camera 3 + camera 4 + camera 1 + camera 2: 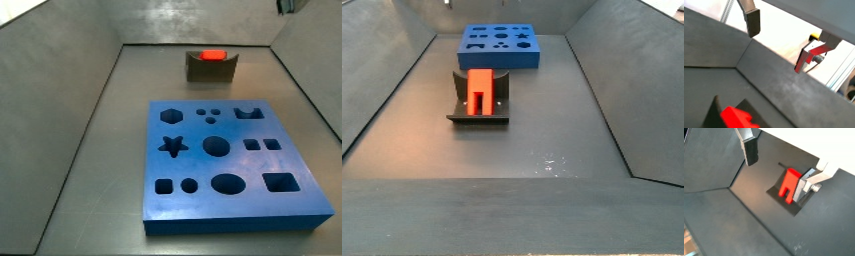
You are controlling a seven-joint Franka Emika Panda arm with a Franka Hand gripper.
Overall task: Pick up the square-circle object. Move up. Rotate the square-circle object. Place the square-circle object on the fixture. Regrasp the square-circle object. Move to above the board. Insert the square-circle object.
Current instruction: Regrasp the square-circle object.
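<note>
Four steps appearing done: red object (pixel 480 88) is resting on fixture (pixel 480 117); gripper (pixel 777 168), fingers open and empty, is hovering above. Regrasp, move to board (pixel 227 168), insertion remaining.

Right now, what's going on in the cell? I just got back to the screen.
Nothing is being held. The gripper hangs open above the floor, with nothing between its fingers. The square-circle object rests on the fixture, apart from the gripper. The board lies flat on the floor, and its cut-outs look unfilled. By the look of it, the regrasp comes next.
</note>
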